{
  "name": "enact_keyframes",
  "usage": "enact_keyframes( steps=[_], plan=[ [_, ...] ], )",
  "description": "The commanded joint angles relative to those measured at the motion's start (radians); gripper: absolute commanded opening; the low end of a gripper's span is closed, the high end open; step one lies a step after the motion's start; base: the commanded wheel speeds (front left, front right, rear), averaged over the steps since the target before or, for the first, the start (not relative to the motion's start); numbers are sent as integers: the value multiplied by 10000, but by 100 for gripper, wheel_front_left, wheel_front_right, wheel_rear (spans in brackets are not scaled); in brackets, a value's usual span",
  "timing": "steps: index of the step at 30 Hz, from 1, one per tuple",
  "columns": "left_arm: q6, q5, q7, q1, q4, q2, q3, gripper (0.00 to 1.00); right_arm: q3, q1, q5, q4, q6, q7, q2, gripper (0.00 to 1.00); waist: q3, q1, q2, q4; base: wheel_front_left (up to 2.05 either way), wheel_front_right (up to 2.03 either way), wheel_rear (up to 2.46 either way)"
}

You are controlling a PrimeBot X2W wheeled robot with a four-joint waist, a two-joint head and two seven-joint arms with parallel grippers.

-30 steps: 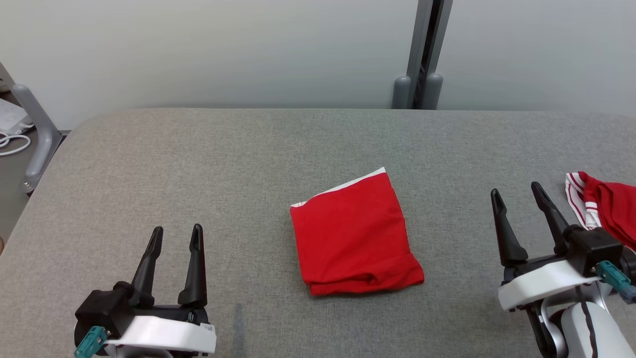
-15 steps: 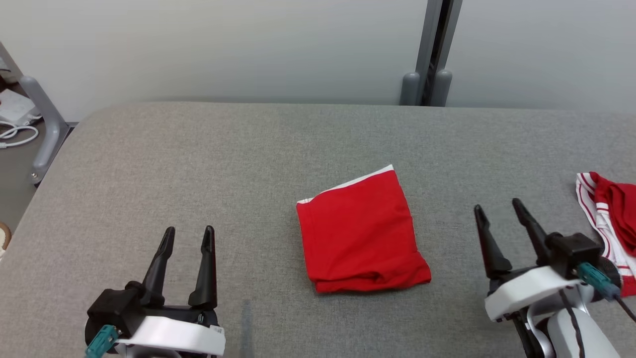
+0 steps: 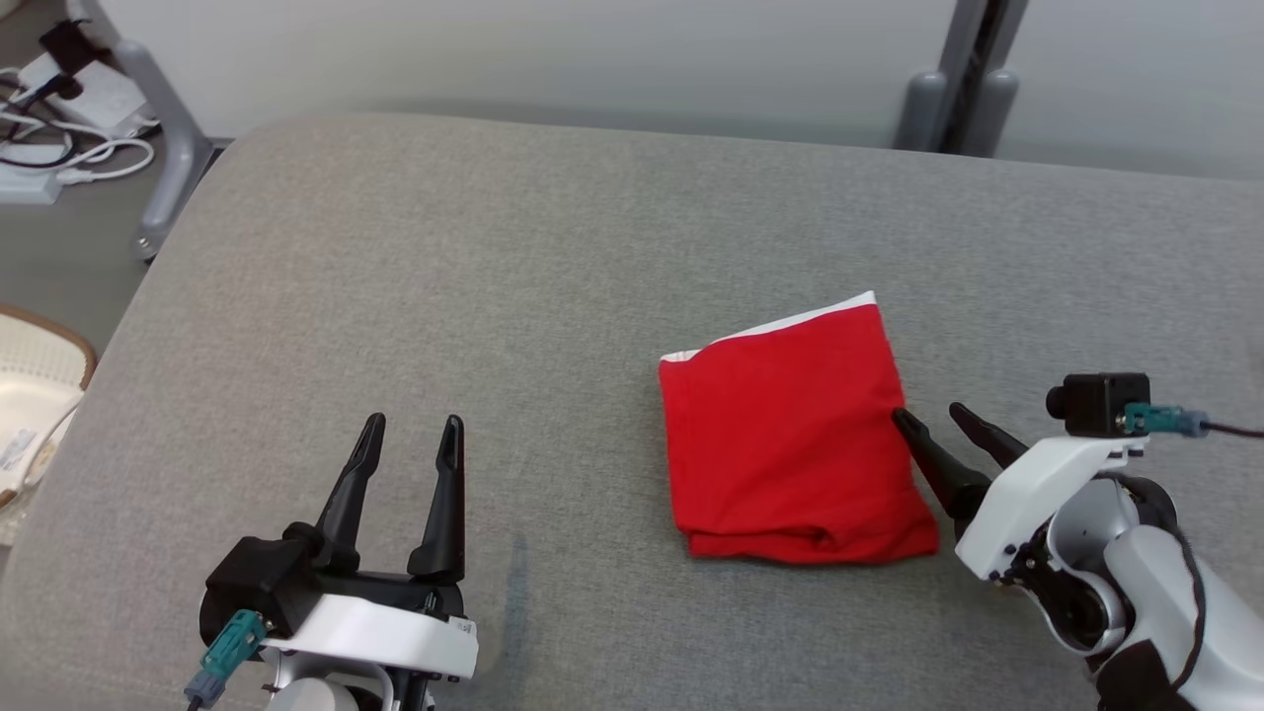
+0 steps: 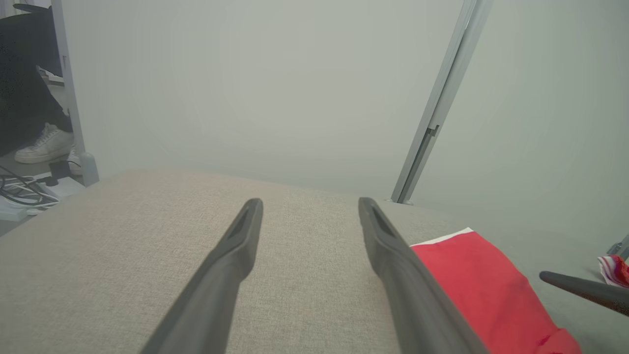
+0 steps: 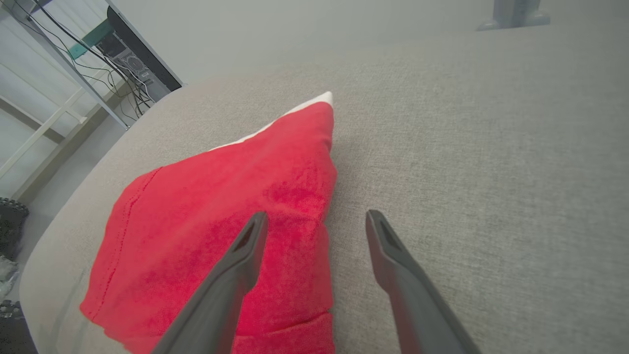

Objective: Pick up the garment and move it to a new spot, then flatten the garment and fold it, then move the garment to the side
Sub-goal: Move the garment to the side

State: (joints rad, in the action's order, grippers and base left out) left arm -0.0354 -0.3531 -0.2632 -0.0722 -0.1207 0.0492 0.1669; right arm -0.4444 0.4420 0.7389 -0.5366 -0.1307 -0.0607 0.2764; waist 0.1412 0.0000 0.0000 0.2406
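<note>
My right gripper point(image 3: 927, 412) is released, jaws spread wide, nothing held. It sits low at the right edge of the folded red garment point(image 3: 790, 444), pointing in at it. In the right wrist view the right gripper point(image 5: 317, 215) straddles that edge: one finger point(image 5: 236, 280) is over the red cloth, the other over bare grey surface point(image 5: 491, 147). Can't tell if that finger presses the cloth or just hovers. The garment point(image 5: 221, 221) is folded to a rough square and lies flat on the surface. It has white trim point(image 5: 314, 101) along the far edge ahead of the gripper and a thicker rolled fold at the near edge.

My left gripper point(image 3: 414, 421) is also released, jaws apart, empty. It is over bare surface point(image 3: 494, 276), well apart from the garment, which lies off to its right. In the left wrist view the left gripper point(image 4: 309, 201) points at the far wall, with the garment point(image 4: 471, 275) just past its right finger. One dark finger point(image 4: 580, 289) of my other arm pokes in beyond the garment. A red-and-white striped cloth point(image 4: 614, 269) lies farther right. Cables point(image 3: 69, 148) lie on the floor, far ahead-left of the left gripper.
</note>
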Motion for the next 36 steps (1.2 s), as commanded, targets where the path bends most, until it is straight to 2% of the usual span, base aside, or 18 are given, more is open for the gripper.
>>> enact_keyframes(
  steps=[1,7,17,18,19,20,28,36],
  plan=[
    [53,5,-3,-188,-13,39,33,100,-157,211,523,-44,0,-235,176,100,202,0,0,241,0,0,0],
    [101,-63,-3,-249,-31,39,148,100,-1051,687,1978,-435,0,-947,705,100,355,0,0,553,0,0,0],
    [182,-48,-3,-444,8,37,464,100,-2349,1385,3307,-958,0,-949,813,100,627,0,0,924,0,0,0],
    [191,-33,-3,-454,11,37,485,100,-2494,1455,3352,-1011,0,-911,817,38,645,0,0,946,0,0,0],
    [190,-19,-3,-455,8,36,508,100,-2651,1529,3355,-1044,0,-814,838,24,660,0,0,968,0,0,0],
    [196,-15,-3,-452,13,37,522,100,-2802,1604,3369,-1074,0,-745,866,0,680,0,0,986,0,0,0],
    [227,23,-3,-421,-8,31,572,100,-3971,2146,3156,-1335,0,-30,1307,0,625,0,0,807,0,0,0],
    [183,62,-3,-671,218,36,967,100,-5618,3188,2138,-948,2,400,2511,0,767,0,0,-345,0,0,0]
  ],
)
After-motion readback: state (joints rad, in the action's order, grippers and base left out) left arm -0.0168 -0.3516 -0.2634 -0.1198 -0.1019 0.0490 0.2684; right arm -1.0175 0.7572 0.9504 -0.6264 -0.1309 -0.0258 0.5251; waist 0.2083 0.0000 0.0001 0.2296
